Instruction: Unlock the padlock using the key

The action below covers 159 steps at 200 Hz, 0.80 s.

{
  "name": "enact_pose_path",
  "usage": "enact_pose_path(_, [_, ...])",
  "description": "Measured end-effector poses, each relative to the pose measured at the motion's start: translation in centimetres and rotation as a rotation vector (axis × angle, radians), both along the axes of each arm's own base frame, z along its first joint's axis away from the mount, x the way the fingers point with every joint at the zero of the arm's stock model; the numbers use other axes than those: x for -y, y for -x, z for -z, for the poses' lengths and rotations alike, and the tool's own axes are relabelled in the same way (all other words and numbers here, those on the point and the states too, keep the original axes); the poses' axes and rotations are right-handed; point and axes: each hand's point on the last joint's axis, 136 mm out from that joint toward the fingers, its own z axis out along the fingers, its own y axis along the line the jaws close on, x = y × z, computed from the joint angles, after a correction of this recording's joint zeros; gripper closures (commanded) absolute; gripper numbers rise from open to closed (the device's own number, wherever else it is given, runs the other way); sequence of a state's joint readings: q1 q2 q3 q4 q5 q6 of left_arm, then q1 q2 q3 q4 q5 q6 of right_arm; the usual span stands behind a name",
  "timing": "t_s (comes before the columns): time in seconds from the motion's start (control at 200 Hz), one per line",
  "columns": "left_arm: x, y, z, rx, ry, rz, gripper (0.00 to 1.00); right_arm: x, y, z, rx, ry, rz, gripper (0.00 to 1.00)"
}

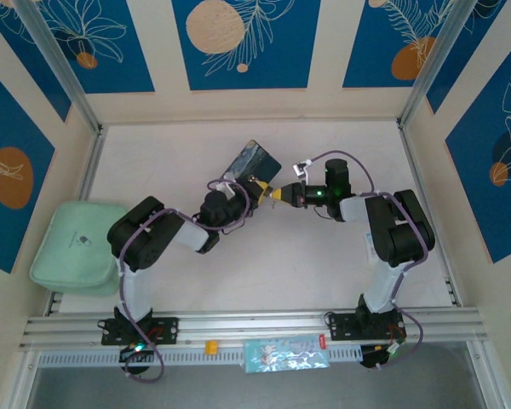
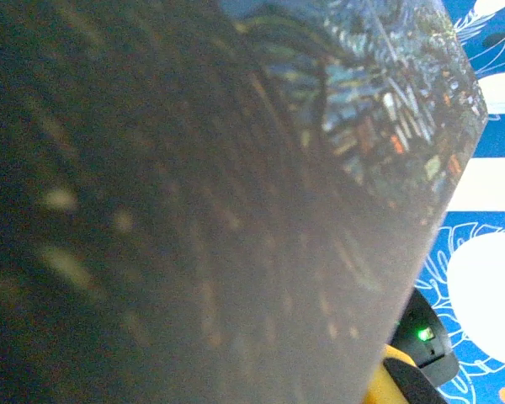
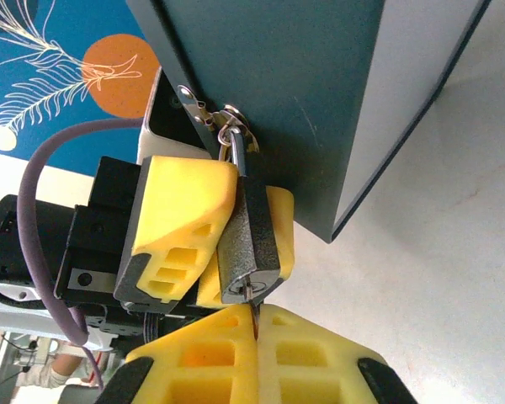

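Note:
The small dark padlock (image 3: 248, 240) hangs by its silvery shackle (image 3: 236, 156) from the hasp of the blue painted box (image 3: 320, 93). My left gripper (image 3: 227, 269) is shut on the padlock, one yellow finger on each side of its body. From below, my right gripper (image 3: 257, 324) is shut on the key (image 3: 254, 305). The key shows as a thin sliver whose tip sits in the keyhole on the padlock's underside. From above, the two grippers (image 1: 257, 186) (image 1: 278, 194) meet tip to tip beside the box (image 1: 251, 162). The left wrist view looks close onto the box's blurred painted face (image 2: 236, 210).
A mint green pouch (image 1: 77, 243) lies at the table's left edge. A patterned packet (image 1: 285, 354) and a small yellow piece (image 1: 210, 347) sit on the front rail. The white table (image 1: 324, 256) is walled by blue-patterned panels and metal posts.

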State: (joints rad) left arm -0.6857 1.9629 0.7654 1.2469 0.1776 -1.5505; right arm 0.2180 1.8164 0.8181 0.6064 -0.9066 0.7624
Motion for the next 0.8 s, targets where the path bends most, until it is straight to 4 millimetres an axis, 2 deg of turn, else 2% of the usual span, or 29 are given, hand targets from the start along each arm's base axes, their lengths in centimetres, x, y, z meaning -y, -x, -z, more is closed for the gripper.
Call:
enact_pose_path(0.4, [0.0,0.0,0.5,-0.004,-0.062,0.024,1.0,0.1,-0.3,0.9,-0.169,-0.058,0.026,1.0])
enact_pose_path(0.795, [0.5,0.7,0.7,-0.023,-0.059,0.074,1.0,0.5,0.3,1.6,-0.138,-0.067,0.068,0.68])
